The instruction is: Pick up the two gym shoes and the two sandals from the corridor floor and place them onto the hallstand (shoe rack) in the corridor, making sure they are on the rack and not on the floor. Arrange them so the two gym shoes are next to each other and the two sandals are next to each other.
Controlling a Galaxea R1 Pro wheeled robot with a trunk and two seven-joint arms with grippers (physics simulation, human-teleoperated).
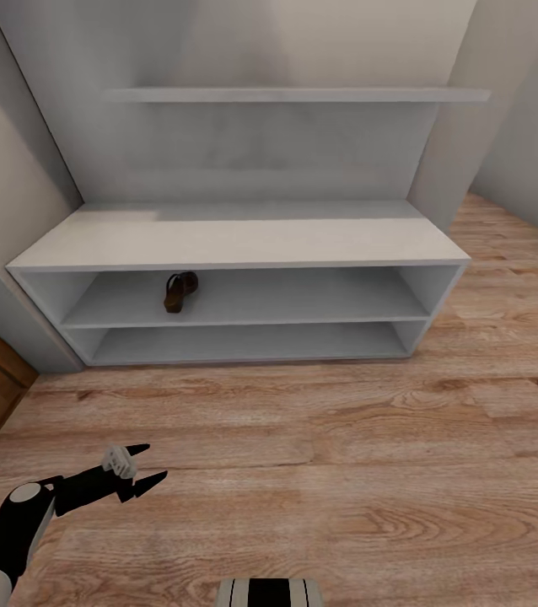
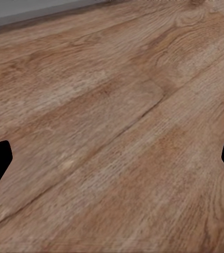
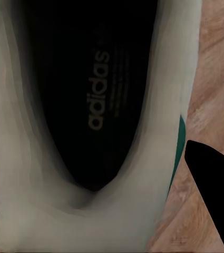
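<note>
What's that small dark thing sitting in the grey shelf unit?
Start at the wide pale grey shoe rack against the wall. On the upper of its two open shelves, left of the middle, lies one dark brown strappy sandal, the single item on either shelf.

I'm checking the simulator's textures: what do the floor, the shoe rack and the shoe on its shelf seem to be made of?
The floor: matte wood-look planks, with visible grain and knots. The shoe rack: smooth pale grey panels, probably painted or laminated board, no grain. The sandal on the upper open shelf: dark brown, perhaps leather; too small to be sure.
</note>
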